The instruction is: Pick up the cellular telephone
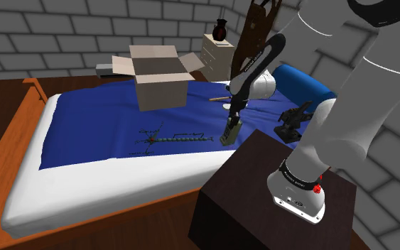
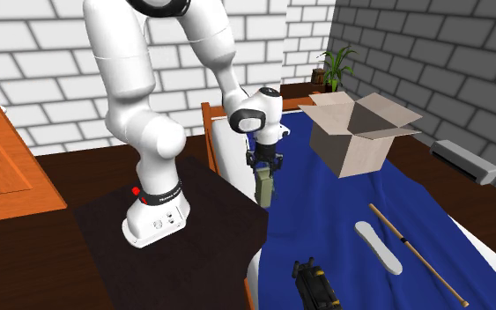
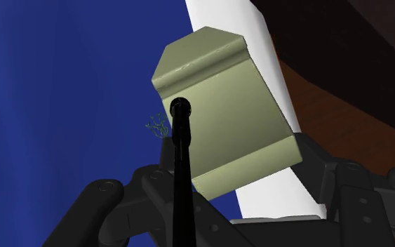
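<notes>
Phone (image 1: 229,133), olive with a black antenna, hangs upright at centre frame in the shoulder view, clamped in my gripper (image 1: 231,121) above the bed (image 1: 92,128). I judge the grasp made; what's left is lifting it higher.

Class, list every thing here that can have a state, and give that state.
phone: held upright in gripper
gripper: shut on phone
box: upright, flaps open
stick: lying flat on bed
</notes>
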{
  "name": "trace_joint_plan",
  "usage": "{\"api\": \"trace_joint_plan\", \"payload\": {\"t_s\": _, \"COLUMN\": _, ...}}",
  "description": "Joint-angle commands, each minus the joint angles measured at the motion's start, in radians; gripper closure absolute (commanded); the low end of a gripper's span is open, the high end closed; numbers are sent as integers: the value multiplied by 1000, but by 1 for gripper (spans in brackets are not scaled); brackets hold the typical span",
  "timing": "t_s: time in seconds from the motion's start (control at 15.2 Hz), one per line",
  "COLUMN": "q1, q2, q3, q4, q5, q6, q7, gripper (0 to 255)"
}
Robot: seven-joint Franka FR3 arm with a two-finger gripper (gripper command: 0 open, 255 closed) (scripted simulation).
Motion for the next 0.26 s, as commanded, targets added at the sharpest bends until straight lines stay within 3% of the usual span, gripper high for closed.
{"api": "trace_joint_plan", "payload": {"t_s": 0.0, "q1": -9, "q2": -47, "q3": -14, "q4": -8, "q5": -91, "q6": -28, "q7": 64, "gripper": 255}}
{"api": "trace_joint_plan", "payload": {"t_s": 0.07, "q1": -17, "q2": -69, "q3": -14, "q4": -9, "q5": -129, "q6": -45, "q7": 91, "gripper": 255}}
{"api": "trace_joint_plan", "payload": {"t_s": 0.2, "q1": -22, "q2": -72, "q3": -10, "q4": -9, "q5": -133, "q6": -48, "q7": 94, "gripper": 255}}
